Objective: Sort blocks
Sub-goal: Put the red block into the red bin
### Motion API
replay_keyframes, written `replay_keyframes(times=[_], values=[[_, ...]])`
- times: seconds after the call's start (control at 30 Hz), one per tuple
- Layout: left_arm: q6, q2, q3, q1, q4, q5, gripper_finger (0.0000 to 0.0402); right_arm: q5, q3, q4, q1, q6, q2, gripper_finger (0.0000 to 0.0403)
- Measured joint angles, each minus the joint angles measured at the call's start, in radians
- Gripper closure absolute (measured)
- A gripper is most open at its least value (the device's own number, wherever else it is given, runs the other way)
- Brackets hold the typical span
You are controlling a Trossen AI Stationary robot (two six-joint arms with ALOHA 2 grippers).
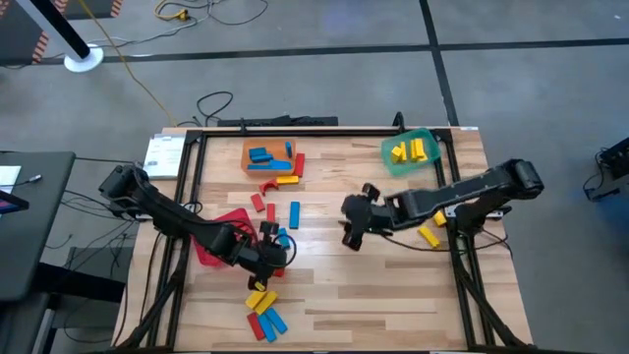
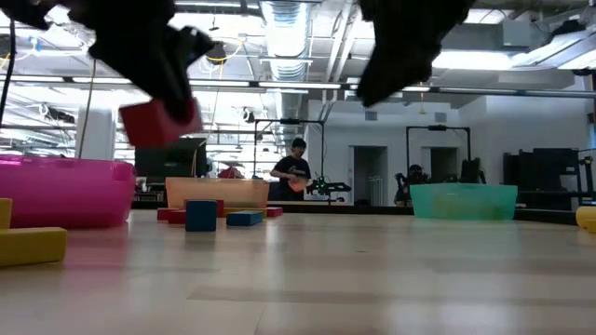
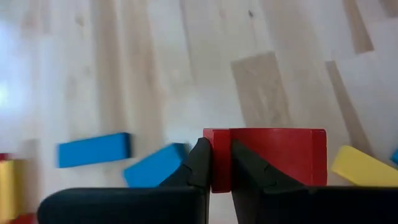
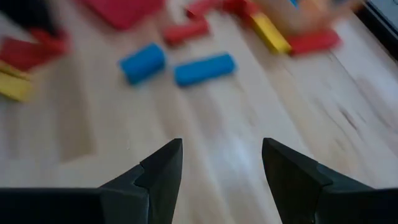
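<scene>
Left gripper [image 3: 214, 163]: we see its fingers closed tight on a red block [image 3: 273, 155], lifted above the table.
Right gripper [image 4: 221, 163]: its fingers stand wide apart and hold nothing; it hangs over bare wood.
Other blocks: blue blocks [image 3: 93, 150] lie just beside the left gripper; a yellow block [image 3: 360, 167] lies on its other side.
Bins: the pink bin [image 2: 65, 191] is near the left gripper; the green bin [image 1: 413, 152] and the orange bin [image 1: 270, 155] are farther away.
Surface: we see a light wooden table [image 1: 373, 285].
Room: a person [image 2: 293, 172] stands far behind the table.

orange bin [image 1: 257, 167], green bin [image 1: 401, 163], red bin [image 1: 210, 252]; person [image 2: 294, 173] behind.
</scene>
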Motion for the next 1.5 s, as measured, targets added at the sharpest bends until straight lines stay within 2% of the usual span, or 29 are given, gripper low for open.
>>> replay_keyframes(times=[0.2,0.43,0.6,0.83,0.93,1.13,1.33,1.5], values=[[0.035,-0.003,0.112,0.0,-0.124,-0.079,0.0374,-0.002,-0.004,0.181,0.094,-0.058,0.001,0.0171],[0.03,-0.003,0.202,-0.016,-0.263,-0.11,0.0374,-0.003,-0.087,0.434,0.164,-0.11,0.002,0.0171],[0.038,-0.003,0.247,-0.038,-0.286,-0.114,0.0374,-0.005,-0.179,0.62,0.184,-0.115,0.003,0.0171],[0.084,-0.003,0.285,-0.066,-0.298,-0.173,0.0374,-0.049,-0.302,0.907,0.184,-0.139,0.003,0.0171],[0.086,-0.015,0.288,-0.078,-0.339,-0.177,0.0374,-0.056,-0.334,0.98,0.184,-0.14,0.003,0.0171],[-0.022,-0.073,0.288,-0.093,-0.497,-0.187,0.0374,-0.059,-0.346,1.011,0.191,-0.144,0.032,0.0171],[-0.194,-0.144,0.288,-0.095,-0.708,-0.19,0.0374,-0.108,-0.344,1.124,0.182,-0.15,0.155,0.0171],[-0.3,-0.205,0.245,-0.096,-0.798,-0.183,0.0374,-0.168,-0.33,1.19,0.166,-0.15,0.243,0.0171]])
